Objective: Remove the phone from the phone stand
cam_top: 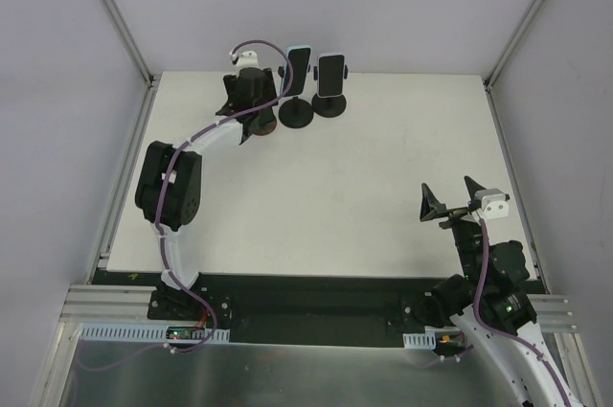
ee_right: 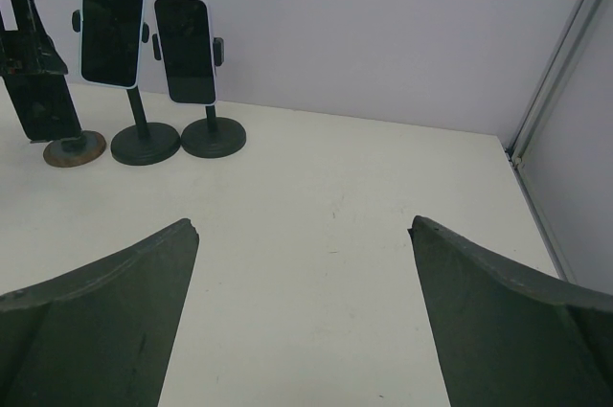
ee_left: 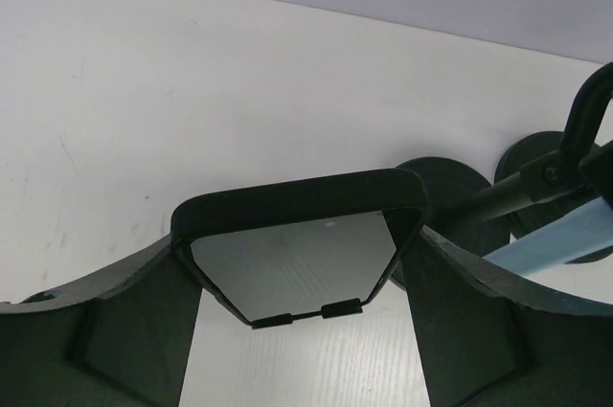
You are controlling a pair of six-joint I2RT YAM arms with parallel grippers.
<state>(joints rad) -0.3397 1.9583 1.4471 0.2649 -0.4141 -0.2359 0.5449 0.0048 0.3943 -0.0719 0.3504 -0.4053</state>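
The right pincer [cam_top: 454, 198] hangs nearest, spread wide and empty. Far across the table [cam_top: 383, 187], the left pincer [cam_top: 251, 99] clamps the phone [ee_left: 297, 259] by its sides. It hides the phone stand [ee_right: 72, 148] except for a rusty base. Just beside stand a tall mounted phone [ee_right: 112, 27] and a shorter one [ee_right: 185, 50].
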